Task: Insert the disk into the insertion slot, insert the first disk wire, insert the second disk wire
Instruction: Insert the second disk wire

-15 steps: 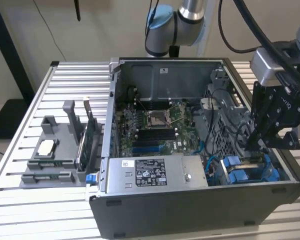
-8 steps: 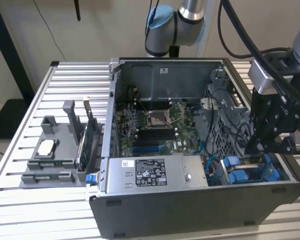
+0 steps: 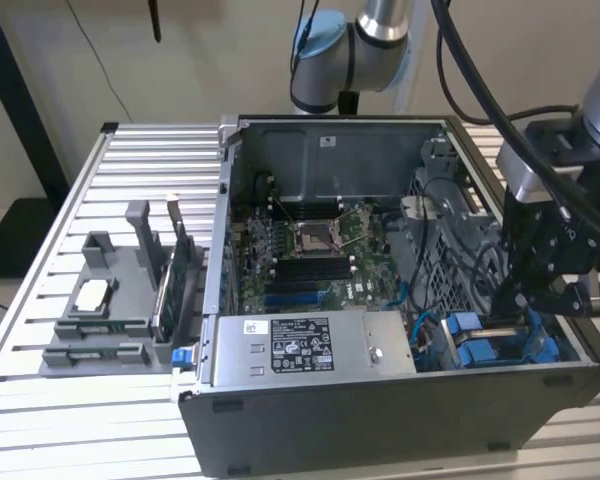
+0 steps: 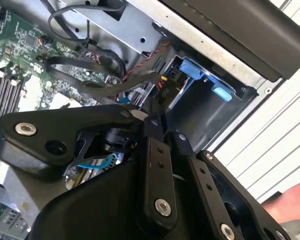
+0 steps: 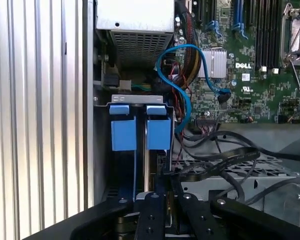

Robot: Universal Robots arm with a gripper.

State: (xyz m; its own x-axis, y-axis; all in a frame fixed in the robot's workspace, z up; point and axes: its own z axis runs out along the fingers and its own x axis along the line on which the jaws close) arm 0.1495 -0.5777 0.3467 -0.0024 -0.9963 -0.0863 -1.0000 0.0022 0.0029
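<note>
Wire step in hand (a judgement): disk (image 5: 140,132) seated in insertion slot (image 3: 500,345), lower right of the exterior view. Claw (image 3: 545,300) poised just above, nipped nearly closed on something thin, contents unclear. Calls for fine alignment.

One computer case (image 3: 380,420), one power-supply box (image 3: 310,345), seemingly two blue carrier tabs (image 5: 140,127).

Black fingers (image 4: 157,127) meet beside the blue-railed insertion slot (image 4: 200,75) (dark cables (image 4: 90,62) loop nearby); motherboard (image 4: 20,45) behind.
</note>
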